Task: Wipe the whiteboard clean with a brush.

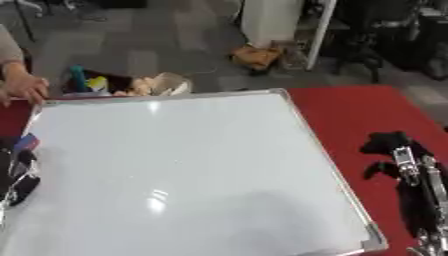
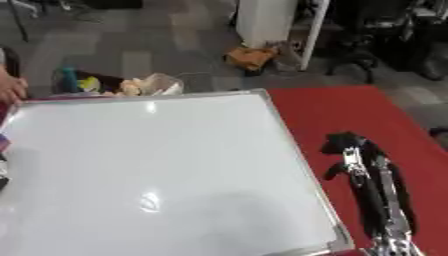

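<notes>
The board point(image 1: 184, 170) lies flat on the red table point(image 1: 367, 110), and I see no marks on it, just white with some shine. So the wipe looks done or nearly done, I think.

My left hand point(image 1: 19, 172) is at the board's left edge. It looks like it's got the brush point(image 1: 26, 142), a small blue & dark thing, but most of it is cut off by the pic's edge, so I can't tell how my fingers sit on it.

My right hand point(image 2: 346, 150) hovers above the red table, just right of the board, not touching it. Fingers look curled down w/ nothing in them.

A person's hand point(image 1: 24, 87) holds the far left corner of the board.

To do this bit well: keep the brush flat on the board, go in long straight rows, left to right, each row over the last a bit. Check the edges & corners too. Don't push the board off the table; the person's hold helps w/ that.
</notes>
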Controlling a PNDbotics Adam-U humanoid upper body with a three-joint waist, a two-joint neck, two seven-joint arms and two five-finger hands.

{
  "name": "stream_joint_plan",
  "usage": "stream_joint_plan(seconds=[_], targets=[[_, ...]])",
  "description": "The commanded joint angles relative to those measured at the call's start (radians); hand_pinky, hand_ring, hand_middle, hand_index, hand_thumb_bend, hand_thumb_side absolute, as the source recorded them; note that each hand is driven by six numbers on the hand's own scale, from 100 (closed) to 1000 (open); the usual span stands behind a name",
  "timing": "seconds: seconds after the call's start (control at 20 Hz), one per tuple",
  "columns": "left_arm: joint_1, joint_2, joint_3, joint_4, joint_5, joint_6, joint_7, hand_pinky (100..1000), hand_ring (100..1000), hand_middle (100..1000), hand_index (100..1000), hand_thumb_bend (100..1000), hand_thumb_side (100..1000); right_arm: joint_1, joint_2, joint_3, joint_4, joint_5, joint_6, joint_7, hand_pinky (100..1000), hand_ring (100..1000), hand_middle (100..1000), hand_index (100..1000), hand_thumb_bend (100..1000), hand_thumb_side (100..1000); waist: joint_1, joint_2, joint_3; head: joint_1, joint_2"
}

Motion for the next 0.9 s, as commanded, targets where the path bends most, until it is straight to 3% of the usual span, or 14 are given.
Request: stream_joint_plan(seconds=[0.05, 0.5, 0.9], targets=[[0.0, -0.013, -0.044, -0.017, 0.02, -0.036, -0.022, 582, 575, 603, 767, 639, 622, -0.005, -0.017, -0.008, -0.022, 0.006, 0.0, 0.0, 355, 641, 559, 676, 100, 799, -0.003, -0.009, -0.004, 0.0, -0.008], [-0.019, -0.077, -0.193, -0.121, 0.075, -0.167, -0.15, 596, 602, 639, 755, 723, 773, -0.009, -0.017, -0.004, -0.022, 0.003, 0.0, 0.005, 355, 641, 559, 676, 100, 799, -0.005, -0.008, -0.012, 0.008, -0.009], [-0.032, -0.119, -0.336, -0.209, 0.19, -0.286, -0.269, 568, 588, 625, 757, 668, 852, -0.014, -0.019, -0.002, -0.022, 0.0, 0.001, 0.008, 356, 641, 559, 675, 100, 799, -0.002, -0.009, -0.019, 0.011, -0.007]])
